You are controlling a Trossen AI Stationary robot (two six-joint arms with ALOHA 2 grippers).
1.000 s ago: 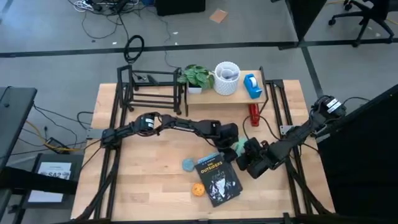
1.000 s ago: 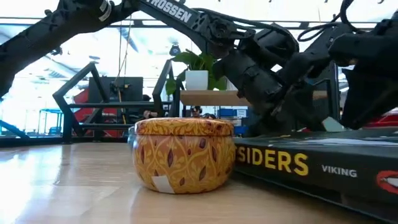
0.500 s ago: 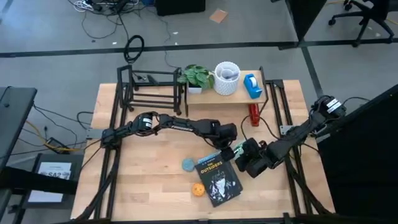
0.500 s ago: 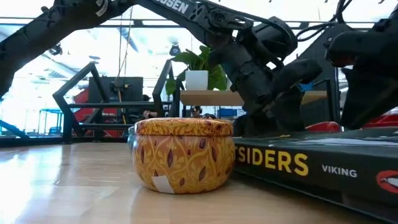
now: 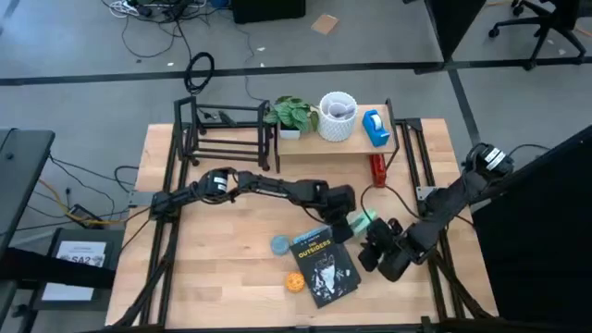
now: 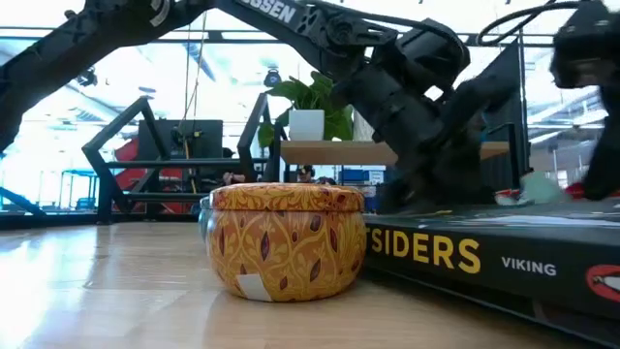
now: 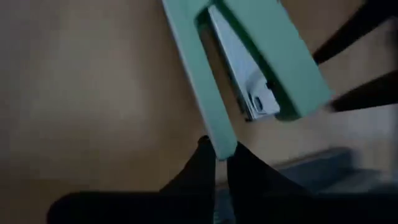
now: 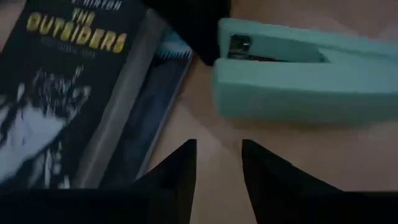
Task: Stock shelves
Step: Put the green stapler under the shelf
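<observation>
Left gripper (image 7: pixel 221 163) jaws pinch the mint stapler (image 7: pixel 249 68); right gripper (image 8: pixel 217 163), jaws apart, should keep clear during the lift.

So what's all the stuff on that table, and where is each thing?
Stapler: one, mint green, mid-table, pinched at one end by the left gripper.
Book: one, black, front of table.
Tin: one, yellow patterned, left of the book.
Disc: one, blue-grey, beside the book.
Wooden shelf: one, back; holds a plant, white pot, blue tape dispenser.
Black rack: one, back left.
Red object: one, under the shelf's right end.
Left gripper: shut on stapler.
Right gripper: open, beside stapler.
</observation>
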